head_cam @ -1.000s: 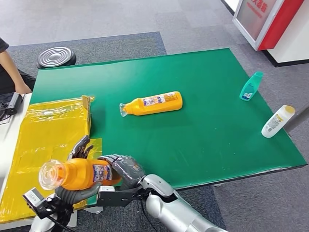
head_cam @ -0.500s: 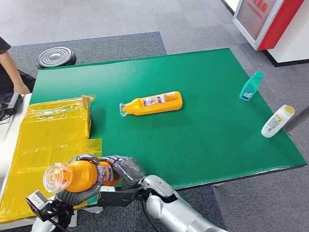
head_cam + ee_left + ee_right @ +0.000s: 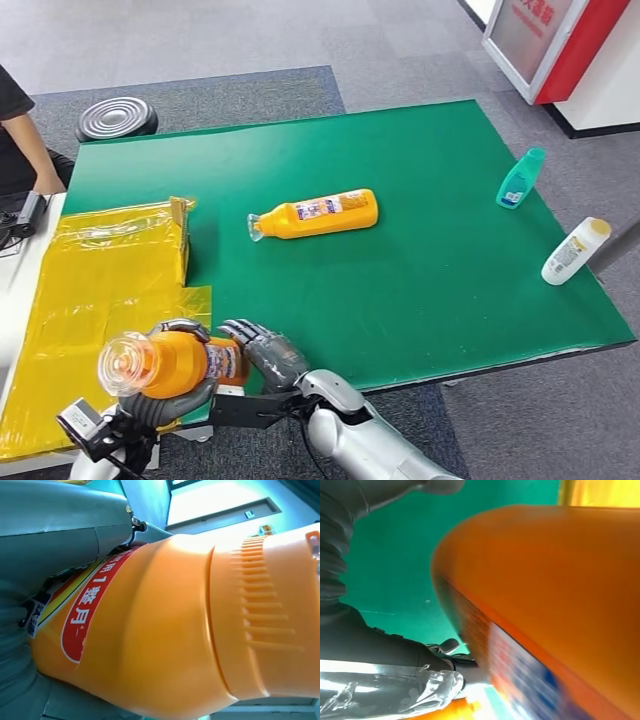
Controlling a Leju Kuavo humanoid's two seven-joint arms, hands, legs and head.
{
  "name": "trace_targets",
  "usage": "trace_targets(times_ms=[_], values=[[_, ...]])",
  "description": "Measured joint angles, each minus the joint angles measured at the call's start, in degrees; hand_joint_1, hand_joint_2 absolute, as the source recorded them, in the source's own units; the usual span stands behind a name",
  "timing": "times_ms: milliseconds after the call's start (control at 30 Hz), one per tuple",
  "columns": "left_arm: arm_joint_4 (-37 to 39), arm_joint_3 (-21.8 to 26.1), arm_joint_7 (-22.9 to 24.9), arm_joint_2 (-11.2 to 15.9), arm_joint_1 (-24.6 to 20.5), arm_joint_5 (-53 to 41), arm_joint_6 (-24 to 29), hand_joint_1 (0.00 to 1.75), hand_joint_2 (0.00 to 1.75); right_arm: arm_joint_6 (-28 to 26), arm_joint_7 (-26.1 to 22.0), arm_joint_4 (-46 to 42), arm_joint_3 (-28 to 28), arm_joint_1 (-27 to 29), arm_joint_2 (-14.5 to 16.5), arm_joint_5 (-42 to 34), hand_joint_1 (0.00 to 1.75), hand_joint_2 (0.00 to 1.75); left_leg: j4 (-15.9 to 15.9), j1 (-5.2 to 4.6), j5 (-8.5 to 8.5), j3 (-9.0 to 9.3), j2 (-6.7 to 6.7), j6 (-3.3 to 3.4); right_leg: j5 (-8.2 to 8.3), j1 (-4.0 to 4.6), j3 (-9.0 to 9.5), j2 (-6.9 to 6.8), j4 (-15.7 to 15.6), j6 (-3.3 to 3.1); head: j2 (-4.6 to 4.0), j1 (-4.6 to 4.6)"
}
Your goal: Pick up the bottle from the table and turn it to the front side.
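Observation:
An orange bottle (image 3: pixel 177 362) with a clear cap is held above the table's near left edge, lying sideways with its cap toward me. My left hand (image 3: pixel 155 405) grips it, fingers wrapped over and under its body. The left wrist view shows the orange bottle (image 3: pixel 170 630) up close, with a red label, against the grey left hand (image 3: pixel 56 525). My right hand (image 3: pixel 268 352) is by the bottle's base with its fingers spread and loose of it. In the right wrist view the bottle (image 3: pixel 554 580) is a blurred orange mass. A second orange bottle (image 3: pixel 317 214) lies on the green table (image 3: pixel 423 290).
A yellow plastic-lined box (image 3: pixel 98 270) covers the table's left part. A teal bottle (image 3: pixel 521 178) and a white bottle (image 3: pixel 573 250) lie near the right edge. A person's arm (image 3: pixel 30 150) is at the far left, and a black round disc (image 3: pixel 115 117) lies beyond the table.
My right hand has let go of the bottle's base and spread its fingers. My left hand closed its fingers over the bottle and keeps it, shifted slightly right with the cap turned more toward me.

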Motion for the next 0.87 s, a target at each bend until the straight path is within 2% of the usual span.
trace_targets(times_ms=[67, 167, 400, 600, 867], values=[[-1.4, 1.6, 0.0, -0.8, 0.6, -2.4, 1.6, 1.75, 1.75, 0.0, 0.5, -0.7, -1.1, 0.8, -0.4, 0.0, 0.0, 1.75, 0.0, 0.0, 0.0, 0.0, 0.0, 0.0, 0.0, 0.0, 0.0, 0.0, 0.0, 0.0, -0.01, 0.01], [-4.6, 4.9, 0.6, -1.8, 1.4, -9.3, 7.0, 1.75, 1.75, 0.2, 0.8, -2.9, -3.5, 2.6, -1.4, -0.2, 0.0, 1.75, 0.0, 0.0, -0.01, 0.0, 0.0, 0.0, -0.01, 0.0, 0.0, 0.0, 0.0, 0.0, -0.01, 0.02], [-8.1, 11.6, 4.0, -1.8, 2.0, -21.1, 16.3, 1.75, 1.75, 1.0, 0.8, -7.9, -8.9, 6.7, -3.6, -0.9, 0.0, 1.75, 0.0, 0.0, -0.03, 0.0, 0.0, -0.02, -0.02, 0.0, 0.0, 0.0, 0.0, 0.0, 0.0, 0.02], [-7.9, 15.8, 10.6, -0.3, 1.9, -33.1, 22.7, 1.75, 1.75, 2.0, -0.4, -12.6, -13.6, 11.5, -4.7, -0.9, 0.0, 1.75, 0.0, 0.0, -0.03, 0.0, 0.0, -0.02, -0.03, 0.0, -0.01, 0.0, 0.0, 0.0, -0.01, 0.0], [-4.8, 18.9, 20.8, 3.2, -0.7, -47.6, 26.8, 1.75, 1.75, 3.3, -2.1, -17.2, -17.4, 15.8, -5.2, -2.3, 0.0, 1.75, 0.0, 0.01, -0.03, 0.0, 0.0, -0.04, -0.03, 0.01, -0.02, 0.0, 0.0, -0.02, 0.0, 0.0]])
